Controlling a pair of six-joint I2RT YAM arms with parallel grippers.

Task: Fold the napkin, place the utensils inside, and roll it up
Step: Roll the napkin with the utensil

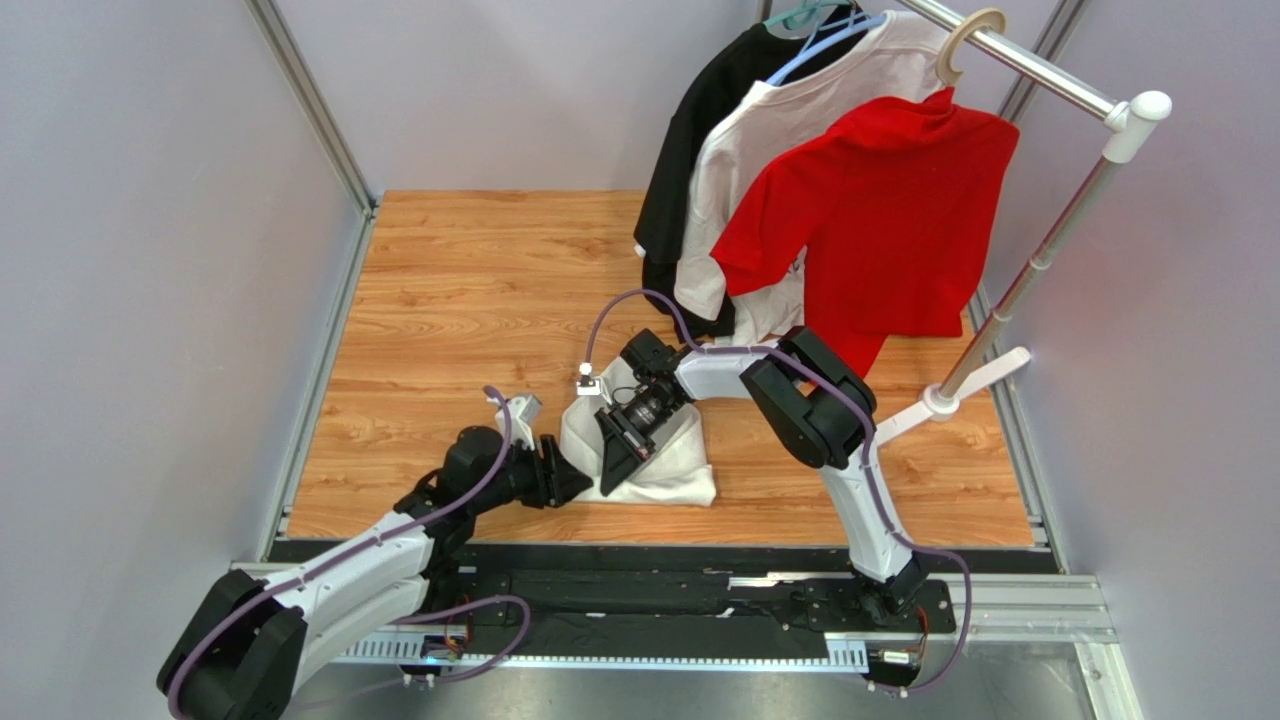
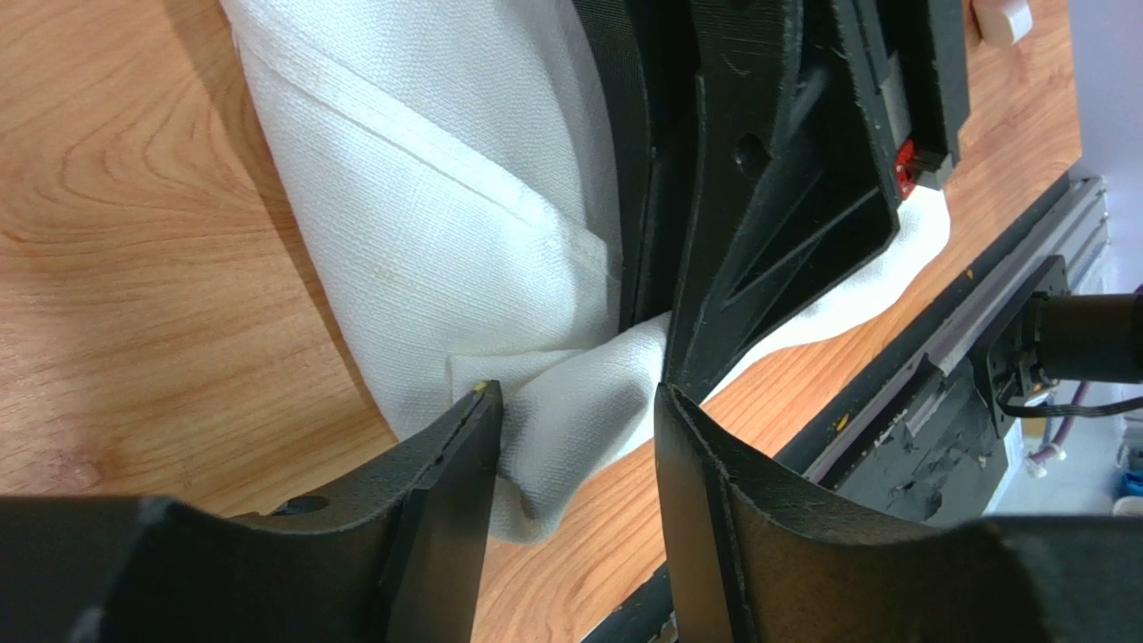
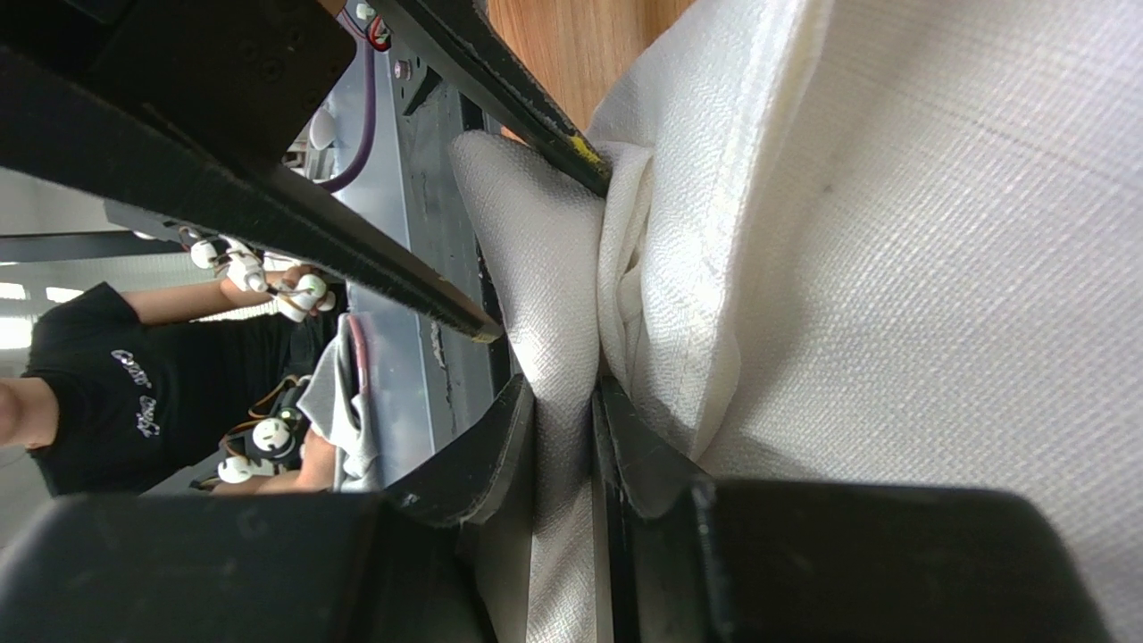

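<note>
The top camera looks steeply down on the desk (image 1: 451,300) from high at 6 o'clock, while both wrist cameras press close to the napkin (image 1: 684,465), sharing its bunched corner.

table (image 1: 451,300): wood-grain top | rack rail (image 1: 1037,68): above far right corner | black garment (image 1: 706,135): hangs leftmost | white shirt (image 1: 781,120): middle, blue hanger (image 1: 819,45) | red T-shirt (image 1: 887,195): in front | wooden ring (image 1: 969,38): on rail | rack foot (image 1: 977,378): white, right edge | person (image 3: 134,389): black T-shirt, beyond near edge
</note>
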